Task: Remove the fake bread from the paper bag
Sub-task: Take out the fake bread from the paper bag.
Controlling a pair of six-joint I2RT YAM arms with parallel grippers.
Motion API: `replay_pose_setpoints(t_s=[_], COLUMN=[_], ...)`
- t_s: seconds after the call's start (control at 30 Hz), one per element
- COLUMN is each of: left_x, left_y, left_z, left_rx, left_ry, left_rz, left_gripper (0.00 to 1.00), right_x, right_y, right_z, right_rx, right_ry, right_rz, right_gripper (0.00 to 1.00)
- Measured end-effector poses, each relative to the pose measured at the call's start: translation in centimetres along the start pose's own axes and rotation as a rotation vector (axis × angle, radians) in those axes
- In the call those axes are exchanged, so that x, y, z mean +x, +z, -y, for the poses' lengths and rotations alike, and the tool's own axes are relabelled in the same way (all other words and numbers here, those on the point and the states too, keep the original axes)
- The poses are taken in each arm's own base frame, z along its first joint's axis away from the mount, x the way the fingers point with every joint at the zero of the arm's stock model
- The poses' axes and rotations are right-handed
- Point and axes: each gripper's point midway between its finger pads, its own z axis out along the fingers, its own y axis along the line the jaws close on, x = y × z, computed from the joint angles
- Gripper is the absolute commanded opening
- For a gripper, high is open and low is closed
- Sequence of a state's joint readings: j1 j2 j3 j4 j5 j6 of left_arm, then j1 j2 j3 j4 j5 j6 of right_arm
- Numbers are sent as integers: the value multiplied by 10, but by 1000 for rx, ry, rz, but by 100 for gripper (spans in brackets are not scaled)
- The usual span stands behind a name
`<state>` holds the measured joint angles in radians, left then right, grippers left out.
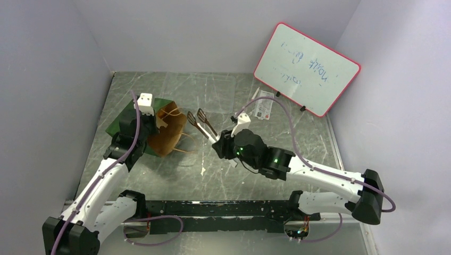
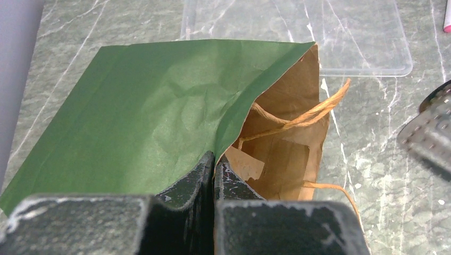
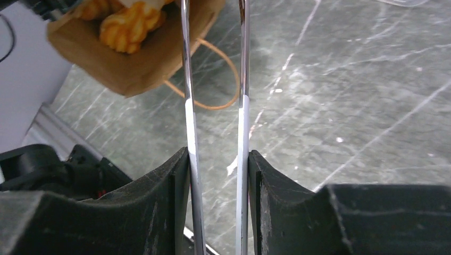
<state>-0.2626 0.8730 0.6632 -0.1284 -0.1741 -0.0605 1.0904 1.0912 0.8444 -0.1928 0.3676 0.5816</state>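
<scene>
- Top view: the paper bag lies on its side at the left of the bench, green outside up, its brown mouth opening toward the middle of the frame. The left fingers sit at the upper lip of that mouth. At centre, the right fingers hold a pair of metal tongs, whose dark slotted tips point up and left and end just right of the bag's mouth. A clear tray lies beyond the bag, and a pink-framed whiteboard leans in the upper right.
- Left wrist view: the left fingers are pressed together on the bag's edge, pinching it where green paper meets brown lining. A tan cord handle crosses the open mouth. One tong tip shows at the right edge.
- Right wrist view: the right fingers are closed on the two tong arms, which run straight up the frame with a gap between them. The fake bread, orange and ridged, lies inside the bag's mouth at the upper left, left of the tong arms.
</scene>
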Motion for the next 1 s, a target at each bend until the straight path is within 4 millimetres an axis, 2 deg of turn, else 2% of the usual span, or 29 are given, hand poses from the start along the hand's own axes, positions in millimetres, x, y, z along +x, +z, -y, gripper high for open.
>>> replay_pose_setpoints(t_s=[0.13,0.3,0.43,0.7,1.0], left_x=[2,0,-3,-1,-1], left_y=[1,1,0,-2,-6], left_z=[2,3,2,2,6], left_rx=[2,1,-3,-2,23], left_ry=[-2,-1,0,1,3], left_rz=[-9,-13,-11,-19,-25], left_gripper=[7,7,7,7,7], right_x=[9,37,51,66,72], right_y=[3,14,20,37,62], right_z=[-23,-41,-52,-70,-95], right_rx=[-59,-102,-132,-183,-231], right_ry=[0,-4,4,23,86], right_rz=[-30,-104,-141,-175,-186], right_gripper=[32,32,32,32,38])
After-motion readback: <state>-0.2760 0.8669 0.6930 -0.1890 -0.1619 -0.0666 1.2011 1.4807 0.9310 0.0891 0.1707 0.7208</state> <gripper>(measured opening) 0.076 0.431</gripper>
